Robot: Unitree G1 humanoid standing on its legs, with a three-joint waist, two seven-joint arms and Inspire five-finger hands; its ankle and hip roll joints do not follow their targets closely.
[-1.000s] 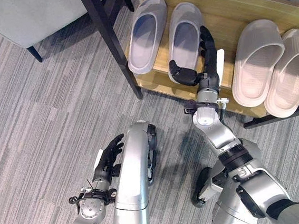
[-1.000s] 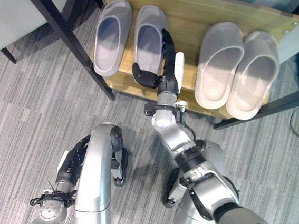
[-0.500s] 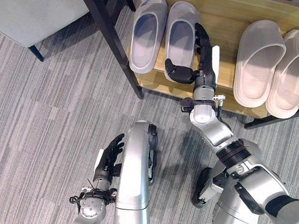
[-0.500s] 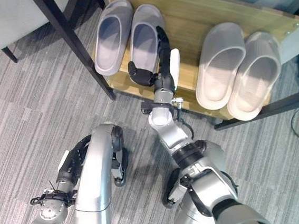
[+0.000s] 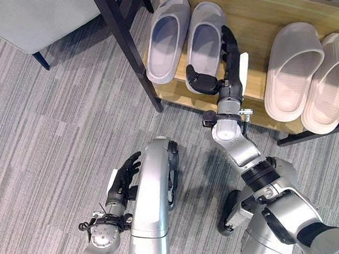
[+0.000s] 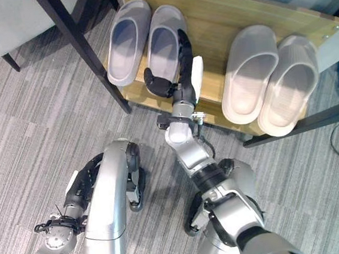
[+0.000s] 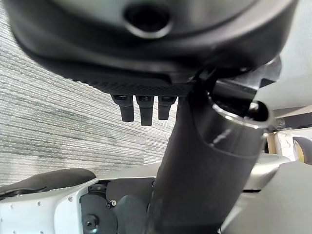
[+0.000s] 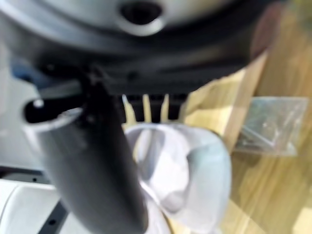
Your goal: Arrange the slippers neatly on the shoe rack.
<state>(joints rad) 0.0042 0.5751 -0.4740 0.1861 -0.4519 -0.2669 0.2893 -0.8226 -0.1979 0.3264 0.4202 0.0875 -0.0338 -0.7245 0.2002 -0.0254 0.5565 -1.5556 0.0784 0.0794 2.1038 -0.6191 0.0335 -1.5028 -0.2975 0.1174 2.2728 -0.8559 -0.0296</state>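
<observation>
Two pairs of slippers sit on the wooden shoe rack [image 5: 248, 11], toes pointing away from the robot. The grey pair is at the rack's left end: the left grey slipper [image 5: 166, 40] lies beside the dark leg [image 5: 127, 50] of the rack itself, and the right grey slipper [image 5: 204, 42] lies just beside it, their inner edges touching or nearly so. The beige pair is well apart toward the right end: the left beige slipper [image 5: 291, 70] and the right beige slipper [image 5: 329, 84] lie close together, the right one overlapping the rack's front edge with its heel.

The right robot hand [image 5: 224, 68] reaches onto the rack at the right grey slipper. Its straight fingers [image 5: 229, 43] run along the slipper's right side, and its dark thumb [image 5: 200, 81] curves around the heel end, so the heel sits in the span between thumb and fingers. The right wrist view shows the slipper's [image 8: 175, 175] pale opening past the fingers, with the wooden shelf beyond it.

The left robot hand [image 5: 122, 179] hangs low over the grey striped carpet [image 5: 45, 151], released, fingers relaxed and holding nothing. In the left wrist view its fingers [image 7: 141, 108] show straight against the carpet
</observation>
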